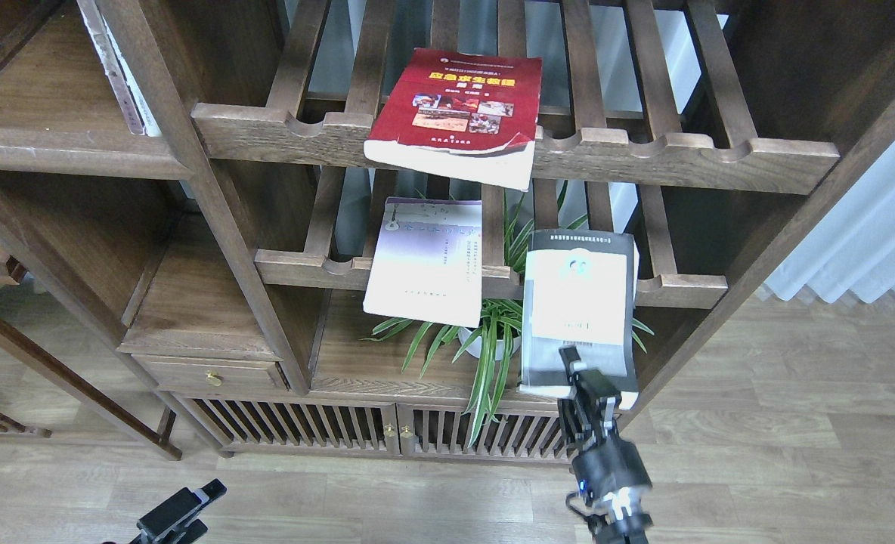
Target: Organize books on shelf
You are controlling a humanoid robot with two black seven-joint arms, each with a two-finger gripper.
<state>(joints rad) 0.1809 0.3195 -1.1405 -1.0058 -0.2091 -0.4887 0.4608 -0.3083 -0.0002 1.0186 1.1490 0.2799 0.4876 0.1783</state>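
Note:
The dark red book point(455, 113) lies flat on the upper slatted rack, its front edge overhanging the rail. The pale lavender-white book point(426, 257) lies on the lower slatted rack, also overhanging. My right gripper point(587, 381) is shut on the bottom edge of the yellow-green and black book point(580, 310), which is tilted and mostly drawn out in front of the lower rack's rail. A solid flat dark-brown shelf point(47, 143) is at the upper left. My left gripper point(179, 510) is low at the bottom left, far from the books; its fingers cannot be told apart.
A spider plant in a white pot point(485, 340) stands on the board under the lower rack, just left of the held book. A thin pale book point(119, 72) leans against the upright post. A drawer with a brass knob point(211, 376) is at the lower left.

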